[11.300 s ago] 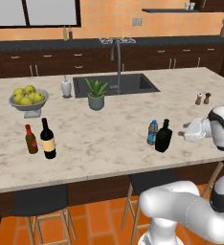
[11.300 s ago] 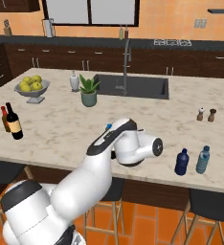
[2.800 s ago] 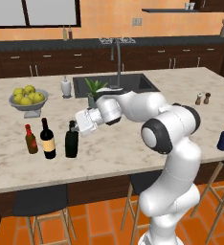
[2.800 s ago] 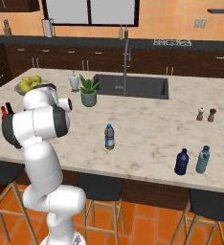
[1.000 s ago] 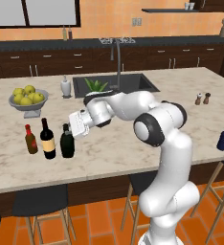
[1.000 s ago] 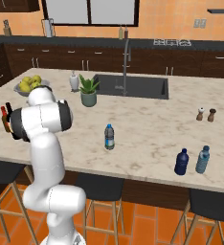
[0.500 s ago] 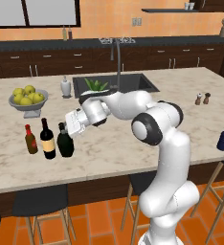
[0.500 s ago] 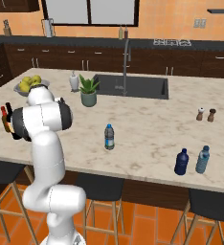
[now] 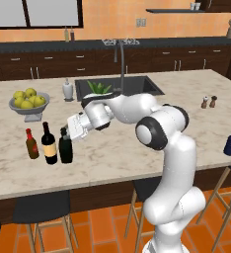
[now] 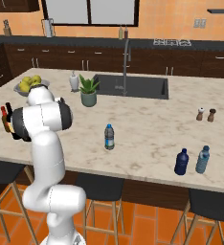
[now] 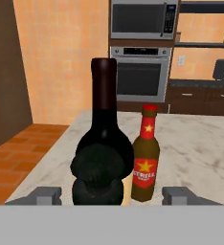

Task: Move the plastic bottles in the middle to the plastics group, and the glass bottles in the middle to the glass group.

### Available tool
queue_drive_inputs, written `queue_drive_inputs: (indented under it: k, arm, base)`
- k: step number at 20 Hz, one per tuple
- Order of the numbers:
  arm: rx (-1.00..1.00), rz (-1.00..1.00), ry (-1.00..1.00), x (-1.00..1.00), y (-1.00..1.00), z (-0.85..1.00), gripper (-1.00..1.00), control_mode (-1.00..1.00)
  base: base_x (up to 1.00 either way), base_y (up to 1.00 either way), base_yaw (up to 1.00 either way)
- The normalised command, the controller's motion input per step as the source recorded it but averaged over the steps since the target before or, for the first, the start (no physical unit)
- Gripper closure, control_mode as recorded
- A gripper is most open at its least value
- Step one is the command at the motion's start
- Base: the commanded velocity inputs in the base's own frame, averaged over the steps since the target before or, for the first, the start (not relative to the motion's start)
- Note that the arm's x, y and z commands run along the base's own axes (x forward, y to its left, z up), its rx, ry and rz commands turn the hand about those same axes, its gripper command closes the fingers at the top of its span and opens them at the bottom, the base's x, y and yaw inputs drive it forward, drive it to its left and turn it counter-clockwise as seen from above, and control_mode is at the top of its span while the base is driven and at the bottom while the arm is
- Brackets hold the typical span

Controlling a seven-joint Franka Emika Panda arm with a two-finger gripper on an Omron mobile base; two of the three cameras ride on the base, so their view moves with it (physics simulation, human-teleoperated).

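Green-black bottle (image 9: pixel 65 146): upright on the counter (image 9: pixel 117 148), just right of the wine bottle in the left base view; in the hand view it stands between the two finger tips, apart from both.
Gripper (image 9: pixel 69 132): jaws spread wide, nothing gripped; finger tips (image 11: pixel 46 195) sit well out to either side of the green-black bottle. In the left base view the hand is at the bottle's neck.
Wine bottle (image 9: pixel 49 145): dark, tan label, upright between the sauce bottle and the green-black bottle; in the hand view it rises right behind the green-black bottle.
Sauce bottle (image 9: pixel 32 144): red-brown, red cap, star label, leftmost of the three in the left base view.
Water bottle (image 10: pixel 109 137): clear, blue cap, upright alone mid-counter, well apart from both groups.
Blue bottle (image 10: pixel 182 161): opaque dark blue, near the counter's front edge at the right end.
Clear bottle (image 10: pixel 202 160): just right of the blue bottle.
Fruit bowl (image 9: pixel 28 103): behind the glass group, holding yellow-green fruit.
Plant (image 10: pixel 88 91): potted, beside the sink (image 10: pixel 133 86).
Shakers (image 10: pixel 205 115): a pair, toward the counter's right end.
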Motion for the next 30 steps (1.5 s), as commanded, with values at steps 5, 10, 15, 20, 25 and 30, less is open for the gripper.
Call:
queue_drive_inputs:
  k: [5,10,15,20,25,30]
  arm:
    - [0.0,0.0,0.0,0.0,0.0,0.0,-1.0,-1.0]
    - [0.0,0.0,-0.03,-0.18,-0.01,0.35,-1.0,-1.0]
    - [0.0,0.0,-0.02,-0.26,-0.22,0.69,-1.0,-1.0]
    - [-0.05,-0.06,0.02,-0.15,-0.6,0.34,-1.0,-1.0]
    - [-0.13,-0.12,0.18,-0.02,-0.62,0.37,-1.0,-1.0]
    - [-0.23,-0.26,0.43,0.01,-0.7,0.2,-1.0,-1.0]
  base:
    - [0.0,0.0,0.0]
    - [0.0,0.0,0.0]
    - [0.0,0.0,0.0]
    - [0.0,0.0,0.0]
    - [0.0,0.0,0.0]
    - [0.0,0.0,0.0]
